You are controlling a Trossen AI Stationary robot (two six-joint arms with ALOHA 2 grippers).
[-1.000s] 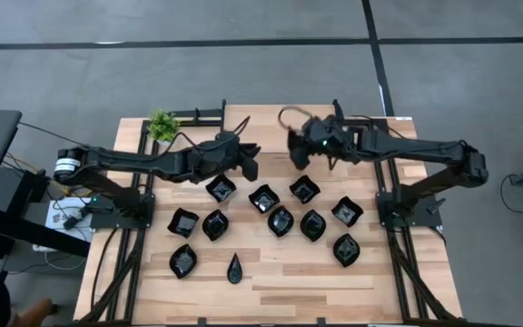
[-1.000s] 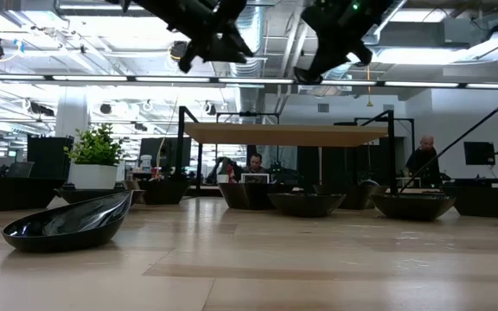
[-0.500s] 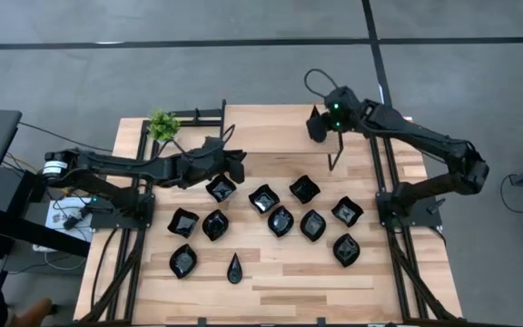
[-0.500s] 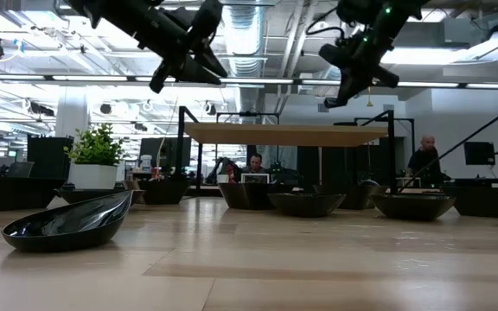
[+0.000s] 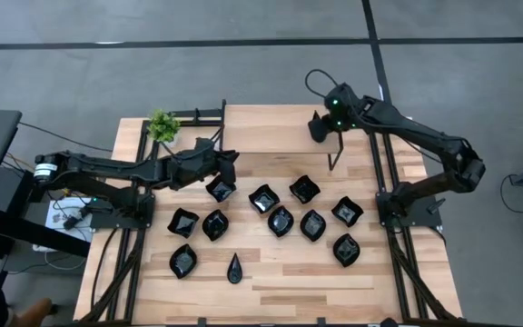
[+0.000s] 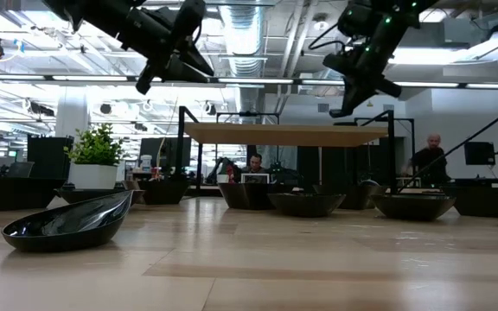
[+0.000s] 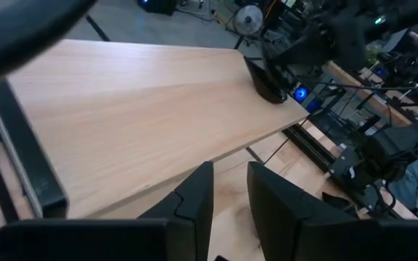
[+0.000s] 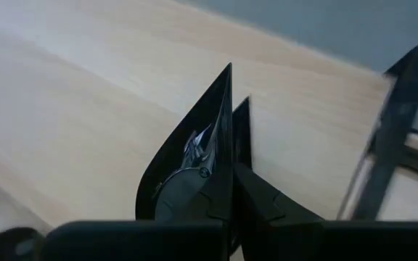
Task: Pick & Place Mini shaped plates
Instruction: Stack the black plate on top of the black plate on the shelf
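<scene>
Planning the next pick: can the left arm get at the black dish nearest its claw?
Probably yes. The left claw hangs well above that dish, fingers slightly parted and empty, with nothing between them.

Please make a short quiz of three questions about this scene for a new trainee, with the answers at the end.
1. True or false: the right claw is shut on a mini plate, which it holds on edge above the table.
2. In the high view, how many mini plates lie on the table? A) seven B) eleven C) fifteen
3. Fill in: the left claw, open and empty, hangs near the back of the table, not far from the small green potted ___ at the corner.

Key: 1 true; 2 B; 3 plant.
</scene>
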